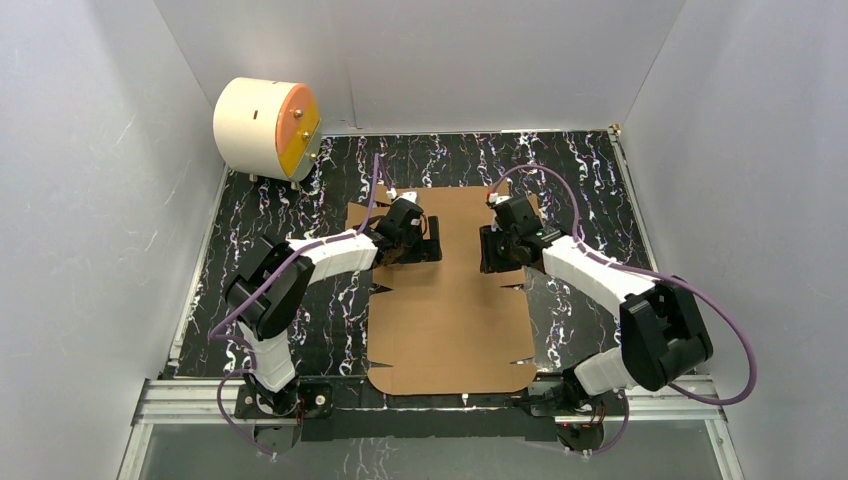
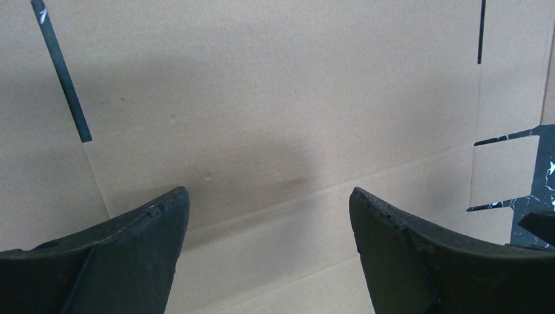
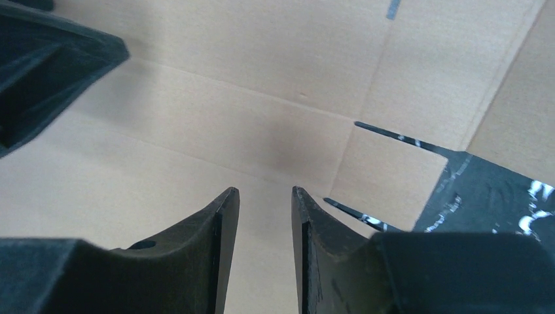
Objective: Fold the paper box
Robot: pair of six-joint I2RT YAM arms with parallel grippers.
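Note:
The paper box (image 1: 450, 330) is a flat brown die-cut cardboard sheet with slits, lying on the black marbled table. Both grippers hang over its far half, facing each other. My left gripper (image 1: 432, 240) stands wide open just above the sheet (image 2: 281, 98), with nothing between its fingertips (image 2: 268, 193). My right gripper (image 1: 487, 250) has its jaws drawn close, but a narrow gap (image 3: 265, 191) remains and only bare cardboard (image 3: 216, 98) shows through it. The left gripper's finger (image 3: 46, 65) appears at the top left of the right wrist view.
A cream cylinder with an orange face (image 1: 265, 128) stands at the back left corner. White walls close in the table (image 1: 300, 310) on three sides. An aluminium rail (image 1: 420, 395) runs along the near edge by the arm bases.

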